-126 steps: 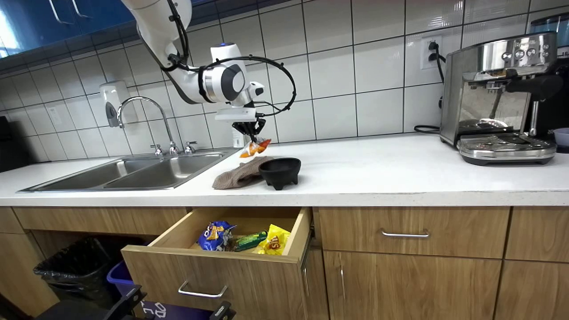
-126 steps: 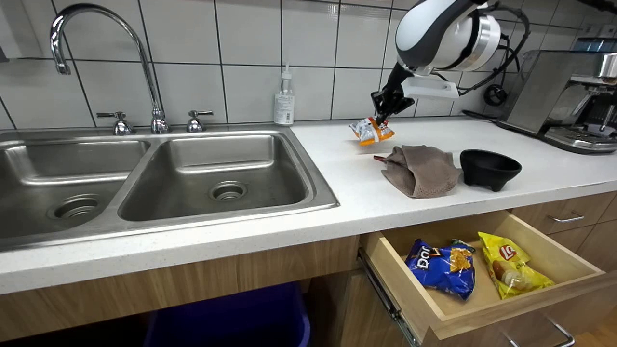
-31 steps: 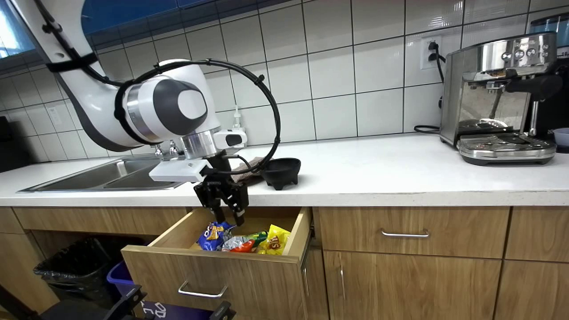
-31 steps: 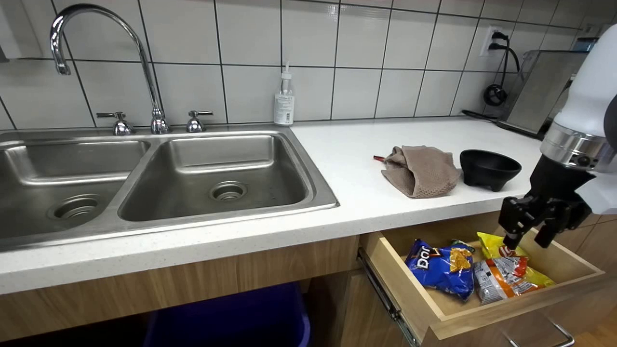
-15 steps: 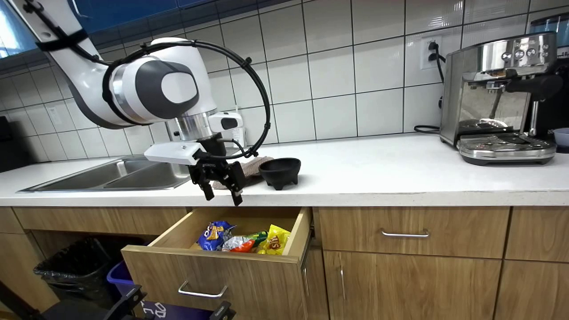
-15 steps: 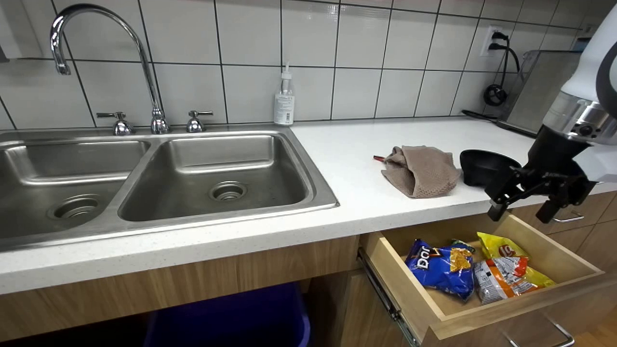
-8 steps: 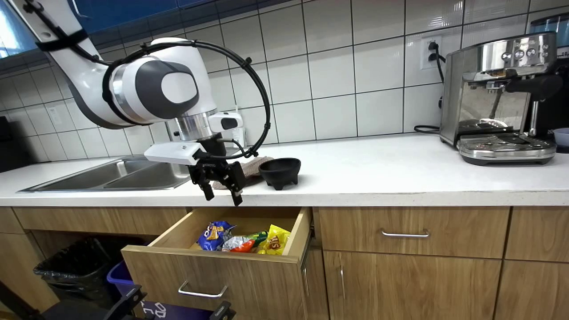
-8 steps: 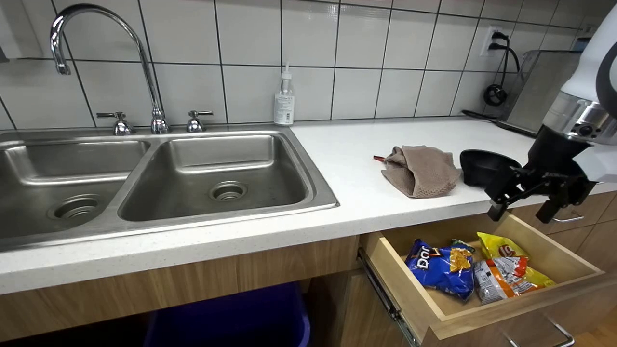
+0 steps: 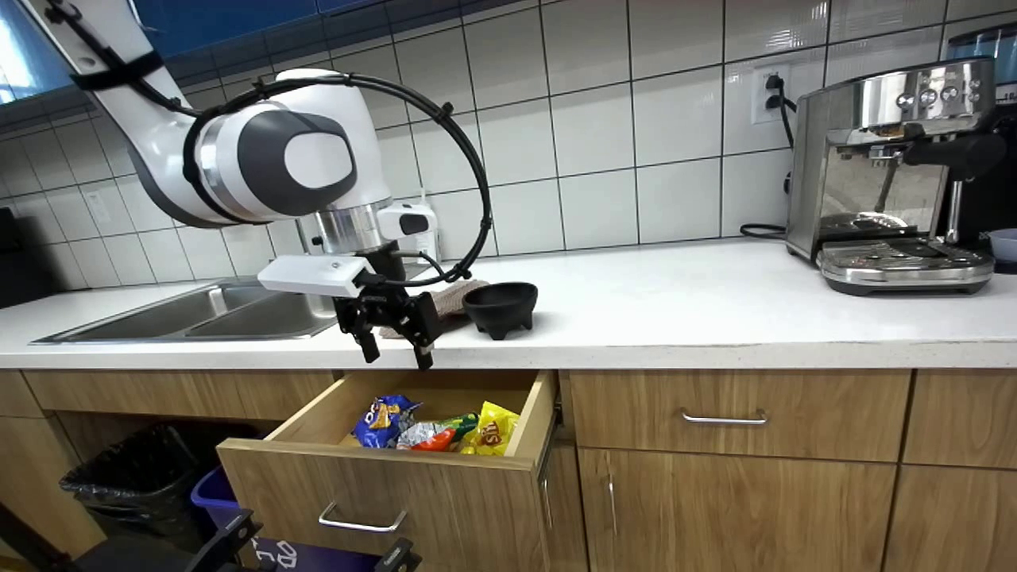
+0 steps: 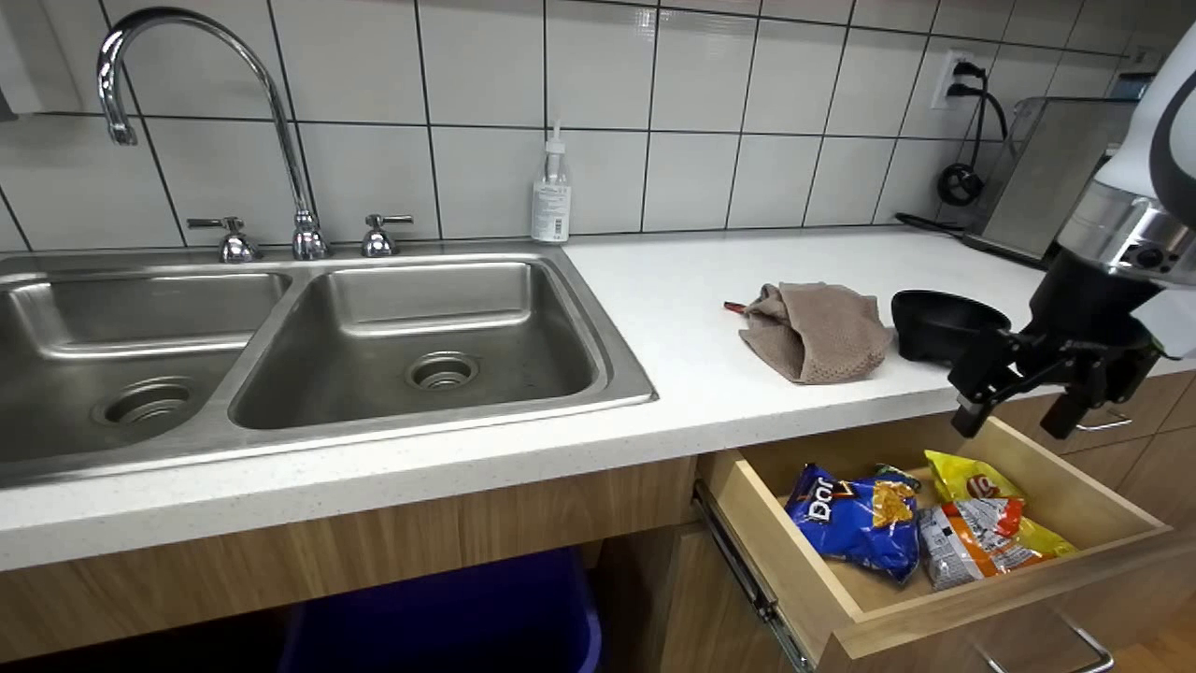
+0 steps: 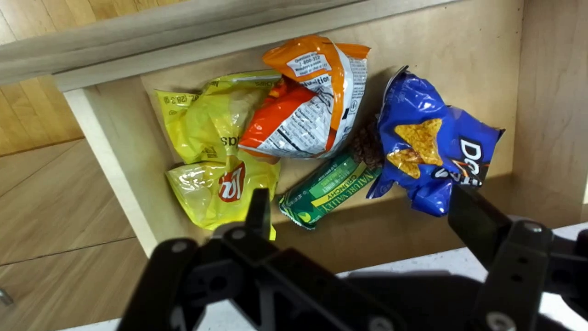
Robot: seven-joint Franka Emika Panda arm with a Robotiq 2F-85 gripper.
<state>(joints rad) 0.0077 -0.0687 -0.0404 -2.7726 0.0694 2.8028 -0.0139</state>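
My gripper (image 9: pixel 397 356) (image 10: pixel 1014 423) hangs over the pulled-out drawer (image 9: pixel 373 488), jaws wide apart and holding nothing. Inside the drawer, in the wrist view, a yellow Lay's bag (image 11: pixel 211 133) lies at the left. An orange, red and white bag (image 11: pixel 303 110) partly overlaps it. At the right is a blue Doritos bag (image 11: pixel 422 138). Between them rests a green Nature Valley bar (image 11: pixel 328 193), with a dark brown item (image 11: pixel 367 145) half hidden beside it. The fingertips are above these packets, apart from them.
A black footed bowl (image 9: pixel 500 308) and a brown cloth (image 10: pixel 822 332) sit on the counter behind the gripper; a red tip (image 10: pixel 734 307) pokes out by the cloth. Around are a double sink (image 10: pixel 439 327), soap bottle (image 10: pixel 551 196), espresso machine (image 9: pixel 898 175) and purple bin (image 10: pixel 448 617).
Earlier the gripper held the orange bag above the counter; that bag now lies in the drawer. The opened gripper now hangs lower than it did above the counter, and lately has shifted only slightly.
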